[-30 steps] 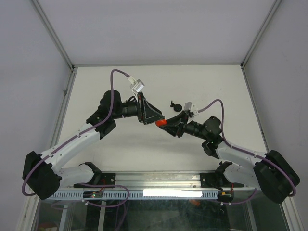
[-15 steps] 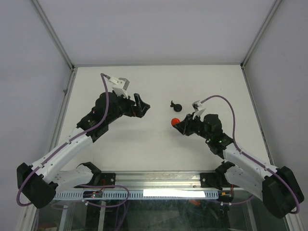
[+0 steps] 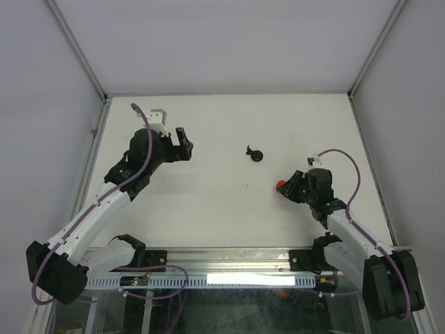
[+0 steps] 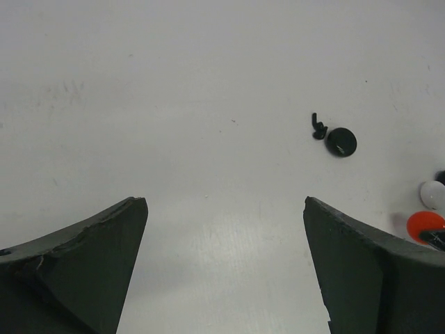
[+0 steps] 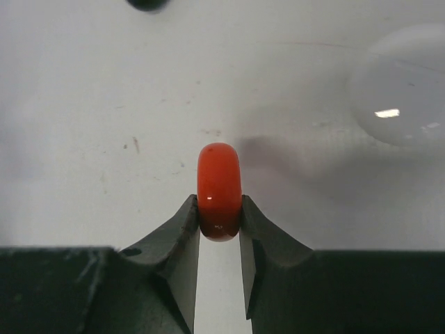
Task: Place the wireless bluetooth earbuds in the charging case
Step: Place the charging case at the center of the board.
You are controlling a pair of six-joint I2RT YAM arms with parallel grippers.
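Here, right end effector [image 5: 220, 206] clenches a glossy red puck [image 5: 220, 174]; left end effector [image 4: 224, 203] gapes

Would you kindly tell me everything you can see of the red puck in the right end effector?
The red puck is a small, glossy, smooth disc with rounded edges, plastic by its look. It stands on edge, seen rim-on from the right wrist, with no seam or marking visible. The right end effector is shut on it, its fingers pressing the two flat faces. It is over the right part of the white table; whether it touches the table cannot be told.
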